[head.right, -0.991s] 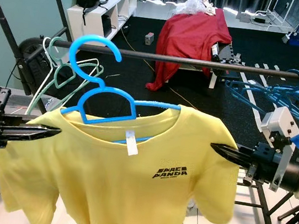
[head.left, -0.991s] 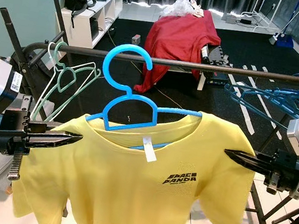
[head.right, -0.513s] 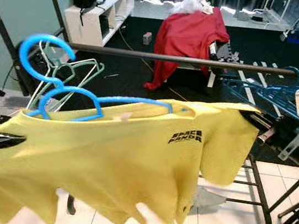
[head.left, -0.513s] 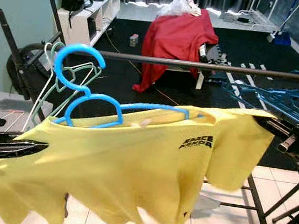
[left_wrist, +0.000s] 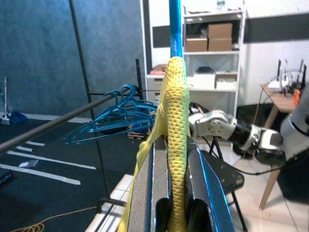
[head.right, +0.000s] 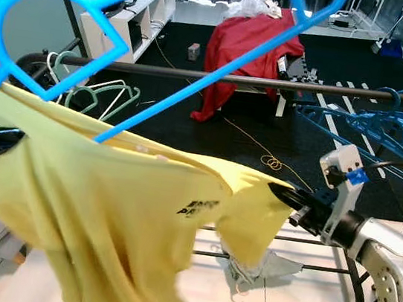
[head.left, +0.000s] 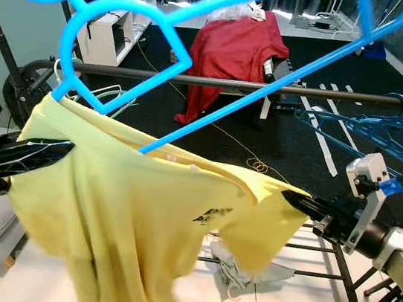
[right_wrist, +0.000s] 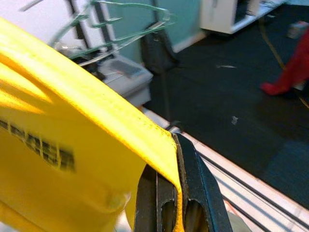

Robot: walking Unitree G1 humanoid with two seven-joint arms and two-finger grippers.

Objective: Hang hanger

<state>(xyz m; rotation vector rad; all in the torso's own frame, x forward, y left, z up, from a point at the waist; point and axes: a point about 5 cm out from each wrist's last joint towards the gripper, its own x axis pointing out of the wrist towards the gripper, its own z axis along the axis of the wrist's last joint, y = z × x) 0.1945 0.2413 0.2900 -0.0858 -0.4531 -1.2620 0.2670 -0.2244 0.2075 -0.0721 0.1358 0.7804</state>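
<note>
A blue hanger (head.left: 214,115) is tilted up close to my head, its bar running from lower left to upper right in front of the black rail (head.left: 344,95). A yellow T-shirt (head.left: 148,211) hangs bunched from it. My left gripper (head.left: 67,148) is shut on the shirt's shoulder at the hanger's left end; in the left wrist view yellow fabric (left_wrist: 176,121) is pinched between the fingers (left_wrist: 145,193) under the blue bar (left_wrist: 175,29). My right gripper (head.left: 287,196) is shut on the shirt's other shoulder, below the rail, as the right wrist view's fingers (right_wrist: 198,193) show.
Several blue hangers (head.left: 384,132) crowd the rail's right part and pale green ones (head.right: 97,91) hang at its left. A light cloth with a hanger (head.left: 245,270) lies on the floor under the rack. Behind are a red-draped bench (head.left: 231,50) and a white shelf (head.left: 105,32).
The hanger has swung up and toward my head, away from upright. The shirt went from spread flat to bunched and sagging. My right gripper stayed at about the same height, still holding.
</note>
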